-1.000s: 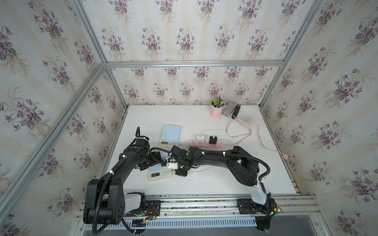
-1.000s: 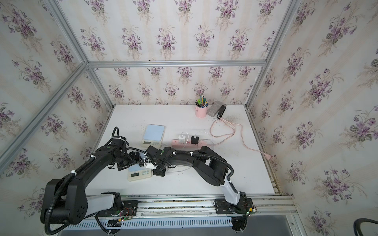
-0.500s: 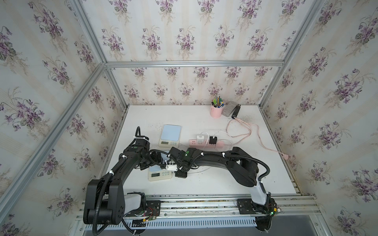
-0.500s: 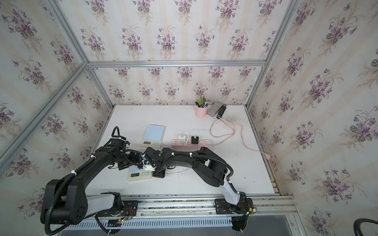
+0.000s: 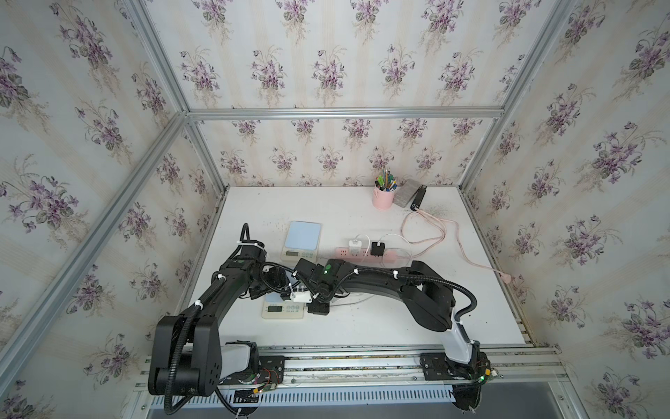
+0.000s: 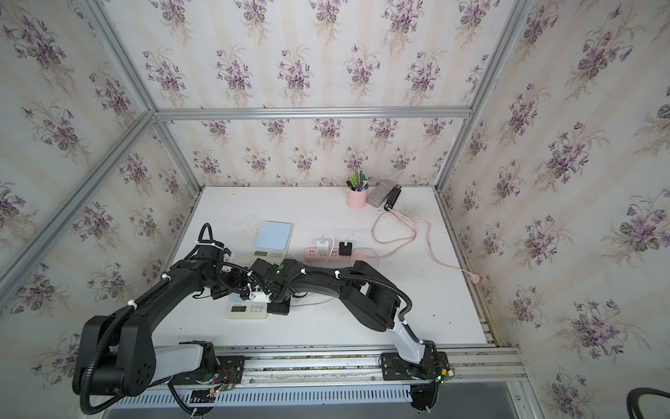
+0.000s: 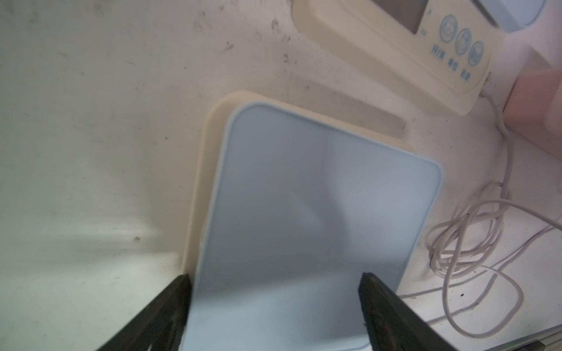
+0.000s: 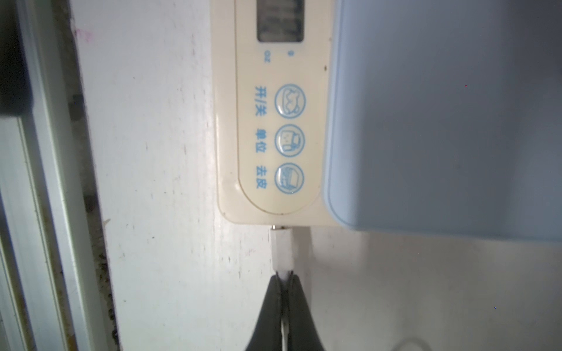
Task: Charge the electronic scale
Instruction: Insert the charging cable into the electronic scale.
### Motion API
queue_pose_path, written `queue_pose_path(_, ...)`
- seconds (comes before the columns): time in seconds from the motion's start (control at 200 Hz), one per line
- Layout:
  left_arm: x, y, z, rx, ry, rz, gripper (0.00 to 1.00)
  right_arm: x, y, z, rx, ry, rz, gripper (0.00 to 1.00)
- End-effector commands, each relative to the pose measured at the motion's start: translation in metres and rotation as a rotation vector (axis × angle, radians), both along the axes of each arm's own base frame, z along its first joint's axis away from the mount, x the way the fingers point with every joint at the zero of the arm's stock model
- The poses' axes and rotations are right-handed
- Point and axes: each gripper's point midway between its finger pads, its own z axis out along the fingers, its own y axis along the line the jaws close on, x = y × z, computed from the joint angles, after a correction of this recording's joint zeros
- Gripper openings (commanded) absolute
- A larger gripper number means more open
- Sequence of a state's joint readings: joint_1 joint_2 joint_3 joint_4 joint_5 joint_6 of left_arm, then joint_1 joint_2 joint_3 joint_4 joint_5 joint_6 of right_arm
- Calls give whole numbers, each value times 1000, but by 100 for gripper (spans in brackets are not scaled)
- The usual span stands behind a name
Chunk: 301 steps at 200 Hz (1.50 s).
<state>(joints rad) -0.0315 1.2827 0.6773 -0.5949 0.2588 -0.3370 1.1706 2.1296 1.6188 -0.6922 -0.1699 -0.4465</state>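
At near scale, one of two — left end effector agape, right end effector tight on plug.

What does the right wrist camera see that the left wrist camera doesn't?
Only the right wrist view shows the white plug at the edge of the scale, pinched in the shut right gripper, plus its display. Only the left wrist view shows the open left gripper, the pink power strip, the coiled white cable and a second scale. Both show the blue platform.
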Motion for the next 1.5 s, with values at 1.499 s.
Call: queue_pose_path(1.499, -82, -35, -19, -290, 112, 400, 68, 2, 64, 45, 358, 158, -280, 0)
